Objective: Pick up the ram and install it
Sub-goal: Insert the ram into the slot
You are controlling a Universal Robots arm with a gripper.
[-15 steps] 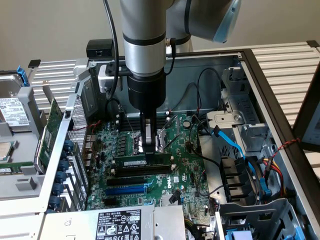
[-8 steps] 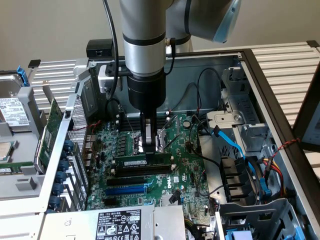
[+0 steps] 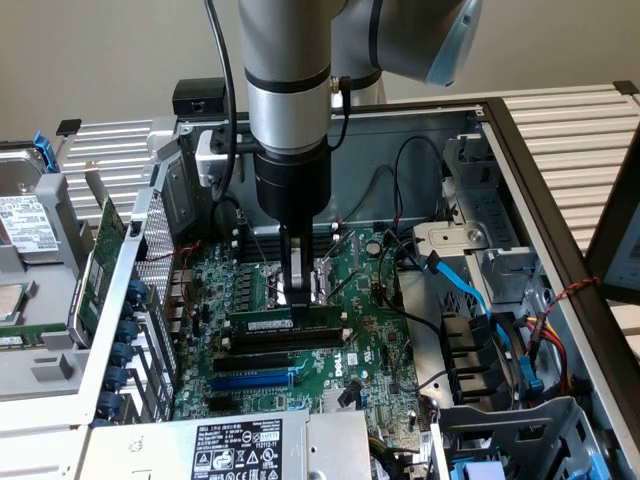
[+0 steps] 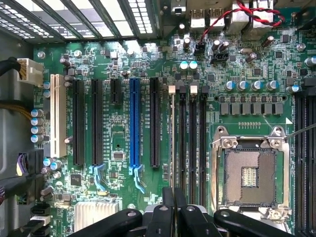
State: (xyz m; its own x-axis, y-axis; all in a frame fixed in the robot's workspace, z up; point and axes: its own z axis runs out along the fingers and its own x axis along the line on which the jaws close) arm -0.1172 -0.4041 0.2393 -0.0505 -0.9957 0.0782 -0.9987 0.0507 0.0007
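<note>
Jaws clenching the ram [image 3: 260,323] by its top edge, as I am seeing it. The ram is standing in the memory slot farthest from the CPU socket [image 4: 249,175]. Empty memory slots [image 4: 192,143] lying between them, black expansion slot [image 4: 154,123] just beside.
</note>
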